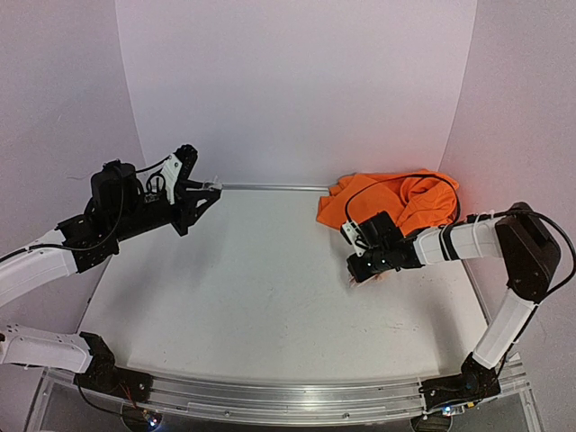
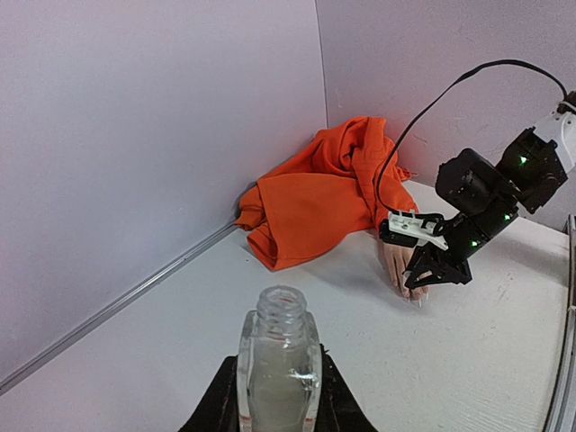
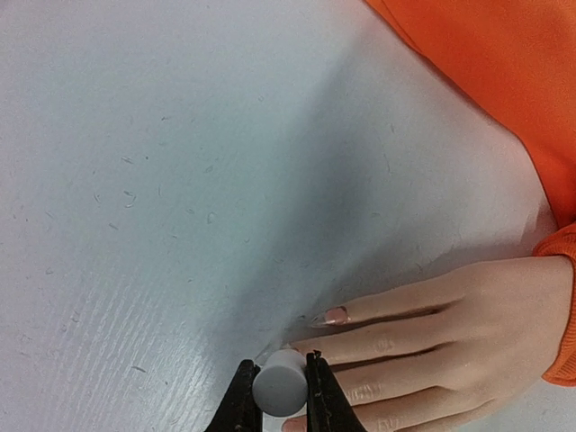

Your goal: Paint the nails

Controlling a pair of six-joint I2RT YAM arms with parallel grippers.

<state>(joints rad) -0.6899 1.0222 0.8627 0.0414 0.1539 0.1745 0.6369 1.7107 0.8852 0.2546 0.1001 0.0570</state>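
left fingers (image 2: 216, 409): raised off surface (image 1: 252, 270), pinching 1 clear bottle (image 2: 279, 364)
right fingers (image 3: 236, 405): low over 1 mannequin hand (image 3: 468, 333), pinching 1 grey cap (image 3: 279, 382)

White links (image 1: 468, 241), black claws (image 2: 279, 396) (image 3: 280, 396), looped black cables (image 2: 490, 64), apparently green lights (image 2: 524, 160)

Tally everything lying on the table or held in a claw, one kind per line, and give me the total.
Clear bottle, uncapped, in the left claw: 1
Grey cap, in the right claw: 1
Mannequin hand: 1
Orange fabric sleeve: 1
Total: 4
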